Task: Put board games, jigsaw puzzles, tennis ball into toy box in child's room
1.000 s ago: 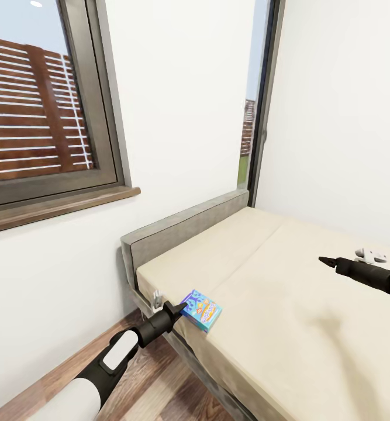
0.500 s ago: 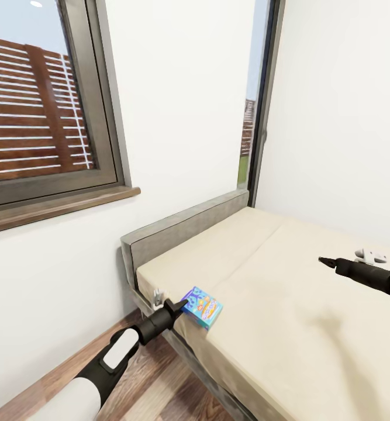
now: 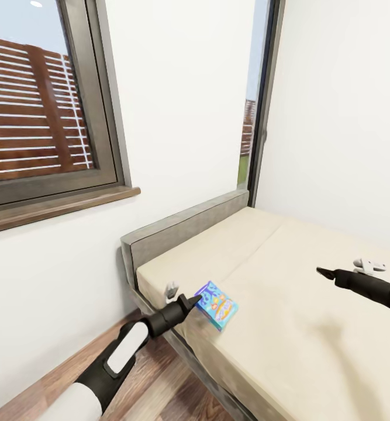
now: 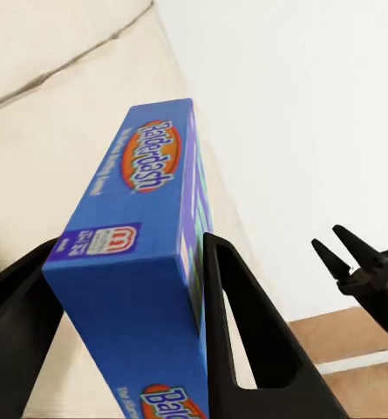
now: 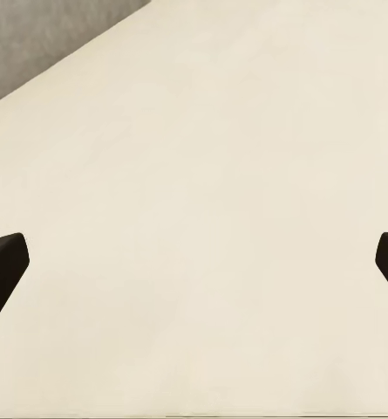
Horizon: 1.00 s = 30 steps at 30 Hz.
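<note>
Board game held at the bed edge, with a risk that it slips.

My left gripper (image 3: 196, 301) is closed on the blue board game (image 3: 217, 304), low in the centre of the head view; I think the narrow grip could let it tilt and fall to the wood floor (image 3: 159, 380). My right gripper (image 3: 325, 272) hangs wide open and empty over the beige bed (image 3: 288, 327). White walls, and a window (image 3: 40, 105) at upper left.

Bed (image 3: 288, 304) fills lower right of head view, headboard (image 3: 183, 231) against the left wall. Window (image 3: 42, 105) upper left. Board game (image 3: 217, 305) centre-low, tilted, at the bed's near-left corner between the left gripper (image 3: 196, 300) fingers. Right gripper (image 3: 322, 271) at right edge, above the mattress. Floor (image 3: 159, 386) lower left.
</note>
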### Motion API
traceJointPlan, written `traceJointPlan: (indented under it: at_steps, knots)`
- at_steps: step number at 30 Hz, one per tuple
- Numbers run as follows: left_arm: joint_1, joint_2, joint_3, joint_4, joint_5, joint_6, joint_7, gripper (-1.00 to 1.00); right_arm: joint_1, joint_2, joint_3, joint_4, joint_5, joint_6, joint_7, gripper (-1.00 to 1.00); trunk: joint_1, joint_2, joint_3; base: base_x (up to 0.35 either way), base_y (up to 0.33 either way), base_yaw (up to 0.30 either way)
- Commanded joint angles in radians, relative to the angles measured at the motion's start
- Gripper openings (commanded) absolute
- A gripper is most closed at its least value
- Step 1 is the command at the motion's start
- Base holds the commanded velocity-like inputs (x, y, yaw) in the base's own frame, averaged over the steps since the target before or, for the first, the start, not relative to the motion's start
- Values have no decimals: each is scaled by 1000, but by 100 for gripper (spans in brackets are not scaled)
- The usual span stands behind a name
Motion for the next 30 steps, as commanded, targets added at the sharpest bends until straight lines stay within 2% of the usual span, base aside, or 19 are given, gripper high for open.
traceJointPlan:
  at_steps: [1, 2, 7, 15, 30]
  knots:
    - [16, 1, -7, -45, 4, 6, 40, -100, 5, 1, -1, -6, 2, 5, 5, 100, 0, 0, -1, 0, 0, 0]
    - [66, 5, -19, -168, -3, 7, 155, -100, 16, 3, -1, -19, 1, 3, 6, 100, 0, 0, -1, 0, 0, 0]
    - [125, 9, -14, -276, -6, 8, 244, -100, 23, 6, 5, -51, 1, 6, 10, 100, 0, 0, -1, 0, 0, 0]
    - [169, 21, 20, -338, -5, 16, 290, -100, 36, 9, 9, -94, 1, 9, 15, 100, 0, 0, -1, 0, 0, 0]
    - [185, 29, 35, -359, -8, 18, 308, -100, 46, 12, 10, -113, 1, 10, 17, 100, 0, 0, -1, 0, 0, 0]
